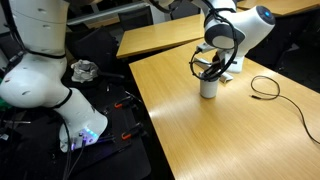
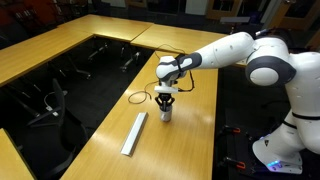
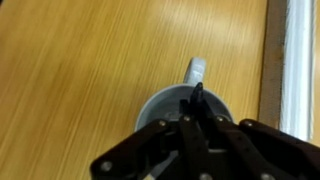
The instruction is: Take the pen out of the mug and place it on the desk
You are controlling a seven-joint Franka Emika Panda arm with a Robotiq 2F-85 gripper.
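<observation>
Pen [image 3: 197, 98] is not yet out of the mug [image 3: 155, 104]: in the wrist view its thin dark shaft pokes up near the rim on the handle side. The tool [image 3: 196, 122] sits right over it, jaws drawn narrow about its upper end, seemingly pinching it. So the reach and grasp look done; the lift clear of the rim and the laying down on the bench [image 1: 180, 130] are left. The mug is a small, smooth white cylinder, probably glazed and slippery, standing upright. The bench is pale wood-grain with a thin dark edge, flat and matte. A long flat white-grey bar [image 2: 134, 133] and a looped black cable [image 1: 265, 88] lie near.
</observation>
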